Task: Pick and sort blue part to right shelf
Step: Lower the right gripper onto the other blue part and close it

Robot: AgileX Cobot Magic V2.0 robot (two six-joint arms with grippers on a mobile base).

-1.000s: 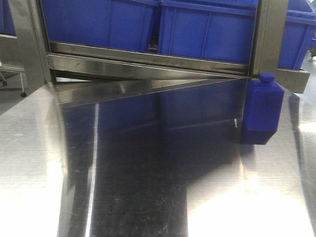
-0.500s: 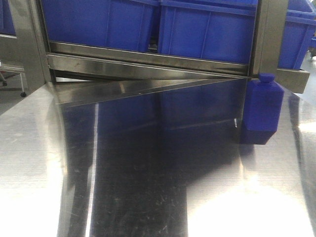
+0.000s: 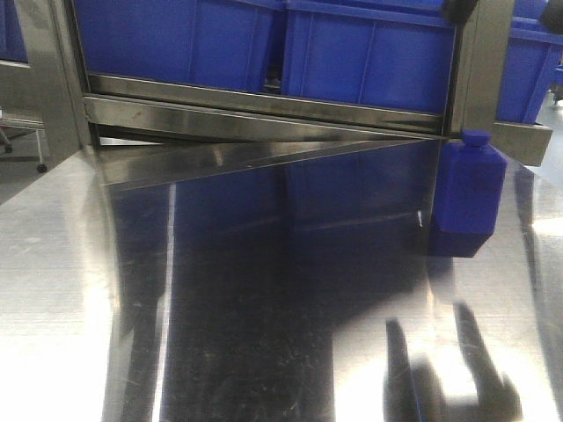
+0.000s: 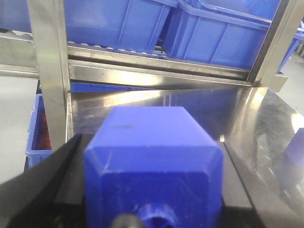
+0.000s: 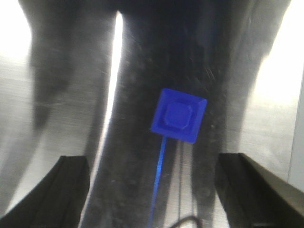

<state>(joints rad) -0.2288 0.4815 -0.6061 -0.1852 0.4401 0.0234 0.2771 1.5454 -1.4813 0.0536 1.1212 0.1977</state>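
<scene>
left gripper clamped on blue part, cap toward camera | right gripper spread wide above second blue part, upright on steel table just beside right shelf post | shelf holding blue tubs, insides hidden from view

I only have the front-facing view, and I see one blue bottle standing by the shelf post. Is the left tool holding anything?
Observer: Yes. The left wrist view shows a second blue square plastic bottle clamped between the fingers of the left tool, cap toward the camera.
Operator: And the right one?
Observer: The right tool is open, fingers wide apart over the stainless-steel tabletop.
Operator: Anything beneath it?
Observer: A blue square shape shows between its fingers; object or reflection, I can't tell.
</scene>
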